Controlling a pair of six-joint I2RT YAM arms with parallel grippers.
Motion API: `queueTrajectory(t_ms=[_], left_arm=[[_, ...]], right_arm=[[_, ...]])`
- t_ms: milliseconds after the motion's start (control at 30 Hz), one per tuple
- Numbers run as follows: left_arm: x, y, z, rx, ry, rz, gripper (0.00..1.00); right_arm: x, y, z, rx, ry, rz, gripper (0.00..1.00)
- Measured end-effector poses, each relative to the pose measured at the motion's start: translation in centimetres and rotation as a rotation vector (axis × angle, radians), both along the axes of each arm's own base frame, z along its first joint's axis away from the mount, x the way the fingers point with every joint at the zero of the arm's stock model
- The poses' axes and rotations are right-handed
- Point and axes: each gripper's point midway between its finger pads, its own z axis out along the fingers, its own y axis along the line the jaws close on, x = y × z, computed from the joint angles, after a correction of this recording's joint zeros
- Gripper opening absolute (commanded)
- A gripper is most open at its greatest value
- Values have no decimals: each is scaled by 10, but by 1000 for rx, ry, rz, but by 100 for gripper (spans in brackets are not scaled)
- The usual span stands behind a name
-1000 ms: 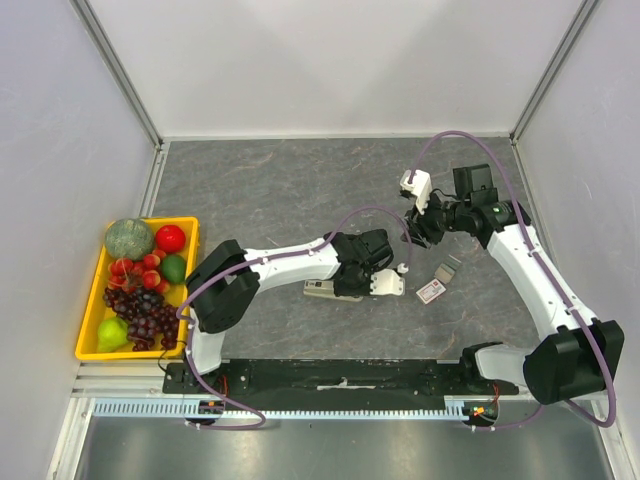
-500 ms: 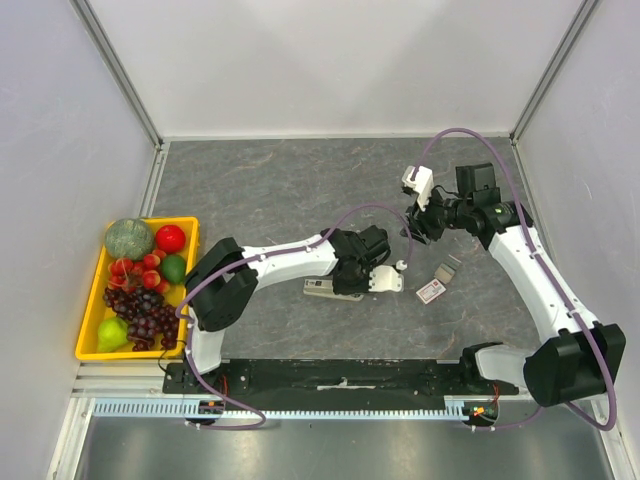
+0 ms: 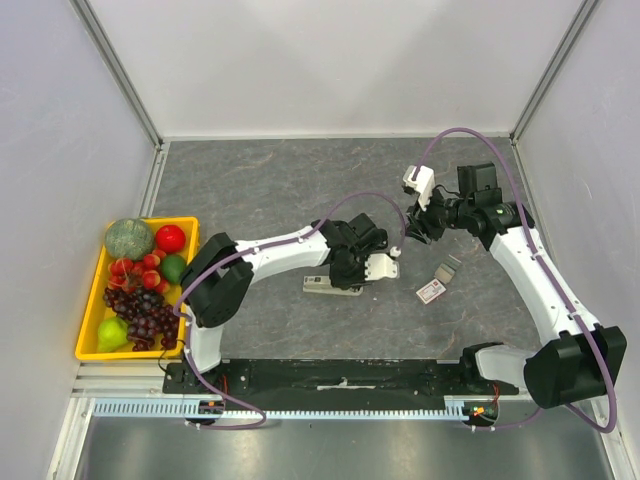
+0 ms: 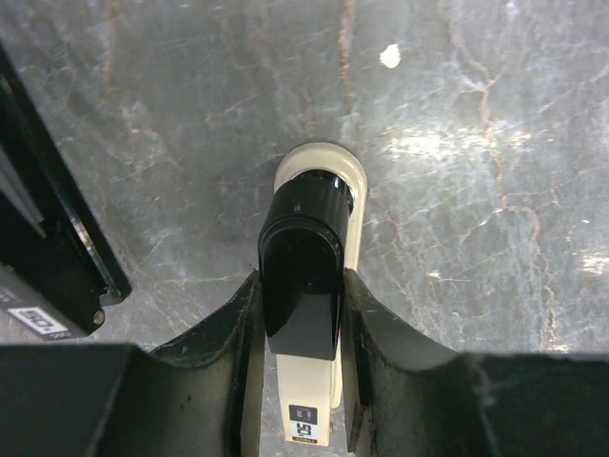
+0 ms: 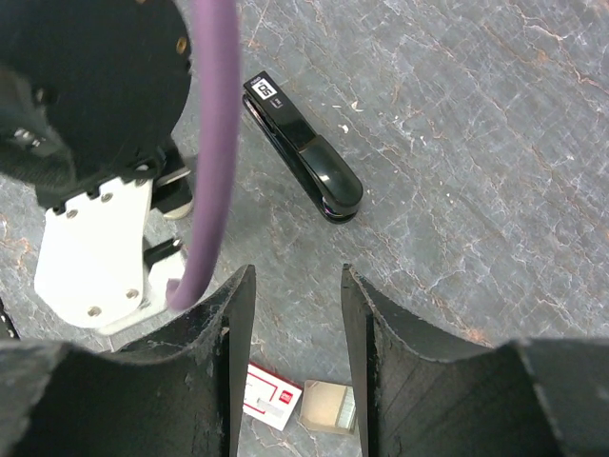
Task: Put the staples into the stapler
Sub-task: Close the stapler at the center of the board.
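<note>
Left pincer (image 4: 300,279) clamps the stapler (image 4: 303,238) on the desk (image 3: 260,190); right pincer (image 5: 295,286) hangs apart, empty, above the staples (image 5: 271,398).

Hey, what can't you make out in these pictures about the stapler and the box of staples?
Stapler: top view, the left pincer covers most of it.
Staples box: top view, print too small to read; right wrist view, a finger of the right pincer hides one end.
Whether the stapler is loaded: its black top hides the inside in the left wrist view.
</note>
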Motion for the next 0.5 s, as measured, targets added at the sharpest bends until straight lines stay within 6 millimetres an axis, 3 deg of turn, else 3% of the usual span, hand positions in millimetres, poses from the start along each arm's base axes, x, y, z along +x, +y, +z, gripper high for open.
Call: queueTrajectory(t_ms=[167,500], left_arm=[[12,6,3,-26,-10,43,2],[9,5,-2,-42,-25,50,2]], right_arm=[[-1,1,0,2,4,3,49],[-1,0,0,2,4,2,49]])
